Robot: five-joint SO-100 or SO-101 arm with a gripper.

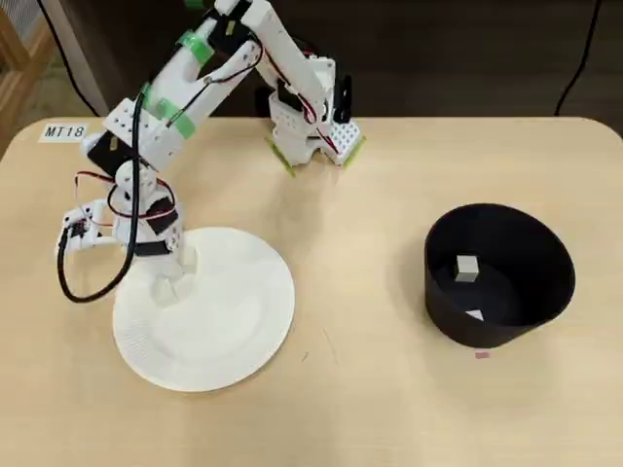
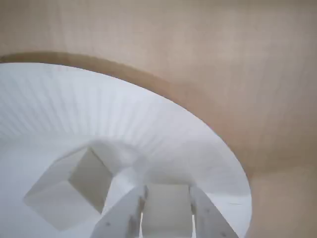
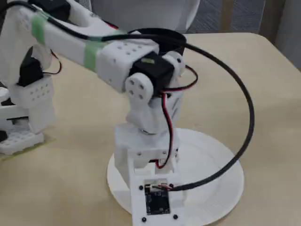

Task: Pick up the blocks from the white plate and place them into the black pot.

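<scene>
The white plate (image 1: 234,331) lies at the left of the table. My gripper (image 1: 167,284) is down on its upper left part. In the wrist view the gripper (image 2: 167,191) has both fingers (image 2: 121,215) against the sides of one white block (image 2: 166,215), which rests on the plate (image 2: 99,114). A second loose block (image 2: 64,193) lies just left of it. The black pot (image 1: 506,306) stands at the right with two white blocks (image 1: 467,268) inside. In the fixed view the loose block shows on the plate beside the gripper's fingers.
The arm's base (image 1: 311,131) stands at the table's back middle. A label (image 1: 64,130) sits at the back left. A tiny pink piece (image 1: 482,353) lies in front of the pot. A black cable (image 1: 83,292) loops left of the plate.
</scene>
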